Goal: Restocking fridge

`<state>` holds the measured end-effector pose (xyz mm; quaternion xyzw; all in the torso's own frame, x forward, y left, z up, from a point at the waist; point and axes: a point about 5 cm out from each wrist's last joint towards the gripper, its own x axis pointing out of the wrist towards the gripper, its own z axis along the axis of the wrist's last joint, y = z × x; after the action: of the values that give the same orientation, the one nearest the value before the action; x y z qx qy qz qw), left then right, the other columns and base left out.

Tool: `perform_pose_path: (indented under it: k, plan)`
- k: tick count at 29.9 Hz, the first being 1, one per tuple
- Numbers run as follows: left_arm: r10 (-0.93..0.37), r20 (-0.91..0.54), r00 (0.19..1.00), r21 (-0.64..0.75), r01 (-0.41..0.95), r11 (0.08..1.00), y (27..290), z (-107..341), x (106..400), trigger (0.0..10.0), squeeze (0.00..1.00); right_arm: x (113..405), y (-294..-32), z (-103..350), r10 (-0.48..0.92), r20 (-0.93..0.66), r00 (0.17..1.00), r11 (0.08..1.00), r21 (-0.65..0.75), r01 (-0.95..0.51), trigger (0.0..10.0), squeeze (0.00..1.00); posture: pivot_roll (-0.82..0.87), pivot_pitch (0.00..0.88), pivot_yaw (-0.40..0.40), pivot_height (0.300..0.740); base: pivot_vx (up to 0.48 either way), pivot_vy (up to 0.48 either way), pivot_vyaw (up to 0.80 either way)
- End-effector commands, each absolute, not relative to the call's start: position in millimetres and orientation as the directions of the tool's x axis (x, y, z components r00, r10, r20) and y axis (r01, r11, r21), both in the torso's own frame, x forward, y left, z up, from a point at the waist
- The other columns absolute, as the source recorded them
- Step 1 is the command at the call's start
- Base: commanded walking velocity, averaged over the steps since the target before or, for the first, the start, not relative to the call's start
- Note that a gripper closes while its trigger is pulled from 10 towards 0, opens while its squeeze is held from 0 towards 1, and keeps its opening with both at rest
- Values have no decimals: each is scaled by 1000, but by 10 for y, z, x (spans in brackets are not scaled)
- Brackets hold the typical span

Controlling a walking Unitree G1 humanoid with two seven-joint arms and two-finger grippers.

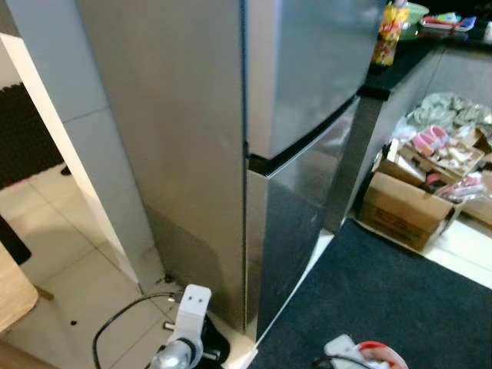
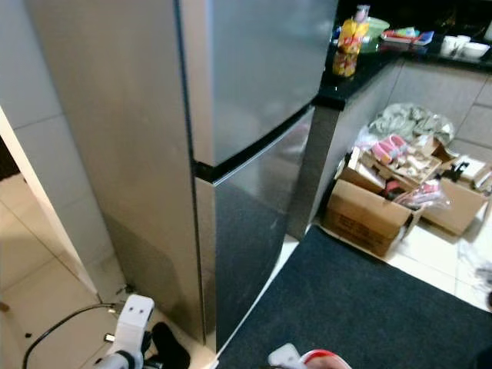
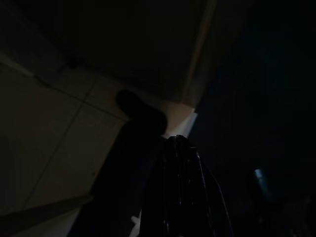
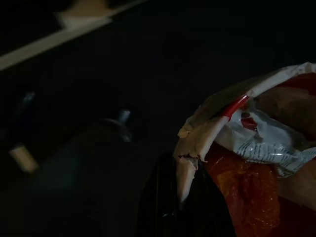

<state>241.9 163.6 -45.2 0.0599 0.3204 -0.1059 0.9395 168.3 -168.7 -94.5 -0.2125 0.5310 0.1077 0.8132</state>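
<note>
A tall stainless-steel fridge [image 1: 192, 115] stands close ahead, with its upper door [image 1: 307, 61] and lower door [image 1: 288, 231] both closed. My right gripper [image 4: 197, 197] hangs low in front of the lower door, over the dark mat. It is shut on the rim of an open red and white tub, whose top also peeks up at the bottom of the eye views [image 2: 319, 358]. My left arm [image 1: 184, 338] hangs low by the fridge's near corner, and its gripper [image 3: 180, 187] is a dark shape above the tiled floor.
A dark mat [image 1: 384, 300] covers the floor before the fridge. Open cardboard boxes [image 1: 415, 192] full of goods sit against the counter on the right. A yellow bottle [image 1: 390, 31] stands on the black counter. A black cable [image 1: 115, 323] loops in the air from my left arm.
</note>
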Motion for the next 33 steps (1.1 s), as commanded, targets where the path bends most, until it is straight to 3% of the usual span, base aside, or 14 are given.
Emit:
perform_pose_path:
  k: [1,11,17,33]
  plan:
    - [-177,-591,787,73,271,960,1615,-416,2454,10000,0,1750,-1763,-908,-71,-893,444,877,-268,-399,10000,0,6,0,-31,740,0,0,0]
    - [-276,-531,801,91,378,921,1441,-271,2623,10000,0,1735,-1751,-916,-79,-893,442,881,-271,-389,10000,0,-4,0,-21,740,0,0,0]
    - [-269,-523,809,82,361,929,1447,-240,2667,10000,0,1724,-1751,-922,-86,-896,435,882,-272,-386,10000,0,-7,0,-19,740,0,0,0]
    - [-203,-568,797,45,277,960,1549,-380,2501,10000,0,1710,-1743,-928,-86,-896,436,882,-272,-385,10000,0,-4,0,-20,740,0,0,-677]
